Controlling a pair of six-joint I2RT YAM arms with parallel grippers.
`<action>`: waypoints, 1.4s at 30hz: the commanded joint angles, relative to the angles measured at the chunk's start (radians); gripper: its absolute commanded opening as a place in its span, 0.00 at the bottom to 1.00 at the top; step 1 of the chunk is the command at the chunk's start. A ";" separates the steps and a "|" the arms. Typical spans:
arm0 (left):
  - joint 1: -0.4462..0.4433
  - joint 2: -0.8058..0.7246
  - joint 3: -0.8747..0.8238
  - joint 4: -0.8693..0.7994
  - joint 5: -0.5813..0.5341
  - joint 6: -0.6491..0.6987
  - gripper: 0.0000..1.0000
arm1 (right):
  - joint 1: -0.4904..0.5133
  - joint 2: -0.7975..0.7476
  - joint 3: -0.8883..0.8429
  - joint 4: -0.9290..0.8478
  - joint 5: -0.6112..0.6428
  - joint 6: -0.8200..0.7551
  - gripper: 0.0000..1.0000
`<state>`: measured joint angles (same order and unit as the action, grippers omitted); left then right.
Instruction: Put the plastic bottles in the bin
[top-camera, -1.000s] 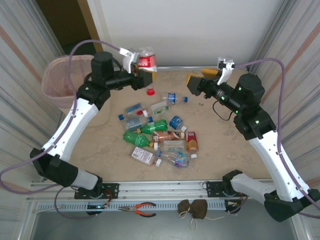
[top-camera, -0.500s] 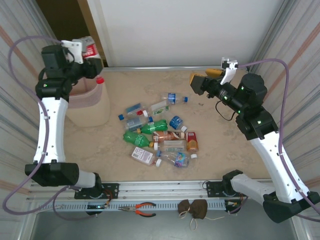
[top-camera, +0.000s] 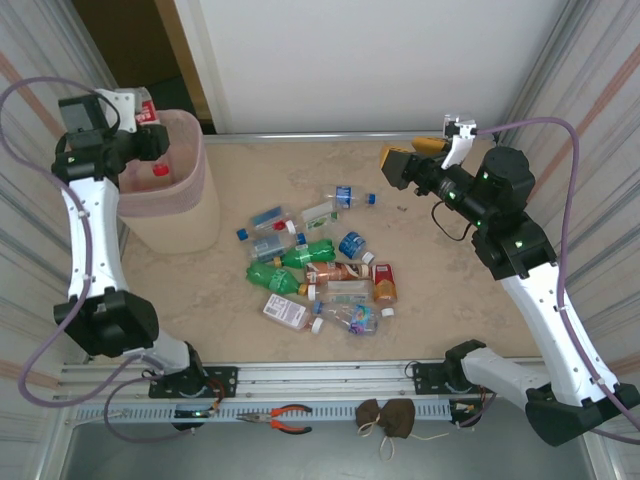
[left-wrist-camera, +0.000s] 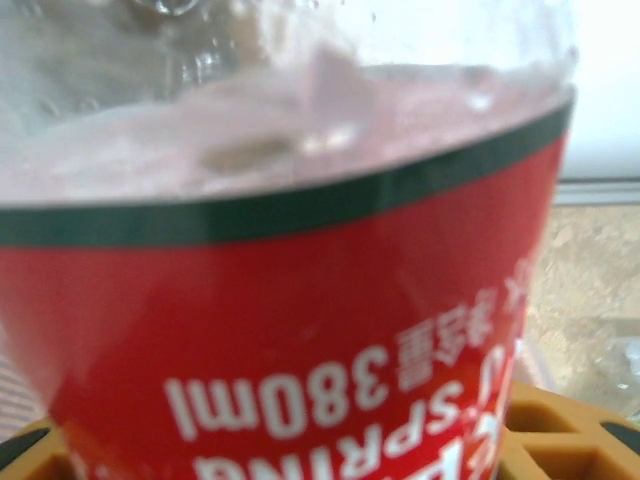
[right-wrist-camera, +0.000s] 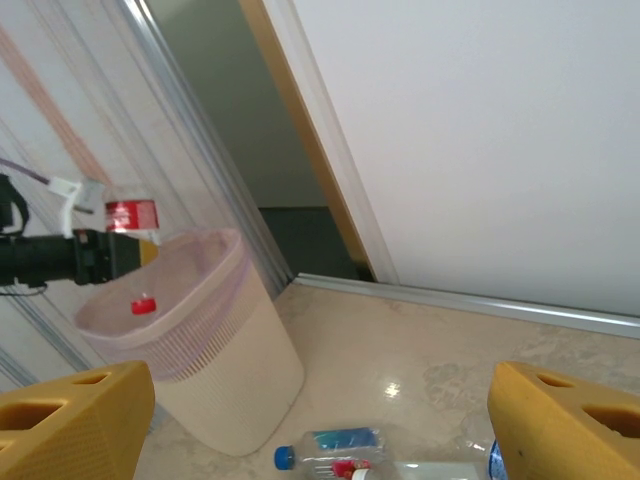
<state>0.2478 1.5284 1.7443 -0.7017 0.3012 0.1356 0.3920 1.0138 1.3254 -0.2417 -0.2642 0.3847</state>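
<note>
At 6 o'clock, in front of the arm bases, a pair of orange-handled pliers (top-camera: 283, 420) is lying just beside a brown bundle (top-camera: 386, 418). Farther in, around the middle of the beige stone-patterned table (top-camera: 450, 300), the heap of small plastic bottles (top-camera: 322, 272) is lying loose. Green bottles (top-camera: 277, 276) are sitting toward its 8 o'clock side and orange-brown bottles (top-camera: 384, 284) toward 4 o'clock. Clear blue-capped bottles (top-camera: 349, 196) are straggling out toward 12 o'clock. They are all lying on their sides, several of them touching.

Toward 2 o'clock the right gripper (top-camera: 402, 155) is hovering above the table, well apart from the heap. Its yellow fingers (right-wrist-camera: 70, 420) are standing wide apart and gripping nothing (in the right wrist view the table and one blue-capped bottle are showing through the gap).

At 10 o'clock, by the far left corner, the pale pink translucent plastic bin (top-camera: 185, 215) is standing upright. The left gripper (top-camera: 143, 130) is hanging over the left side of its mouth, clamped on a clear plastic bottle with a red label (left-wrist-camera: 300, 330). In the left wrist view the label's white printing is reading upside down, and yellow fingertips (left-wrist-camera: 560, 440) are peeking out at the bottom corners on either side of the bottle. A red cap (top-camera: 160, 171) is showing lower down, inside the rim of the bin, though I cannot tell whether it belongs to the held bottle.
</note>
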 joint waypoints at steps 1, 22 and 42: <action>0.002 0.032 -0.047 -0.046 -0.028 0.058 0.53 | -0.005 0.003 0.000 -0.004 -0.015 0.010 0.86; -0.003 0.386 -0.066 -0.271 -0.073 0.103 0.62 | -0.023 0.038 -0.001 0.001 -0.028 0.013 0.86; -0.004 0.307 0.049 -0.287 -0.002 0.081 0.79 | -0.030 0.061 0.020 -0.158 0.037 0.006 0.86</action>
<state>0.2466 1.8980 1.7397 -0.9577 0.2695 0.2157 0.3660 1.0637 1.3254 -0.3454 -0.2531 0.3851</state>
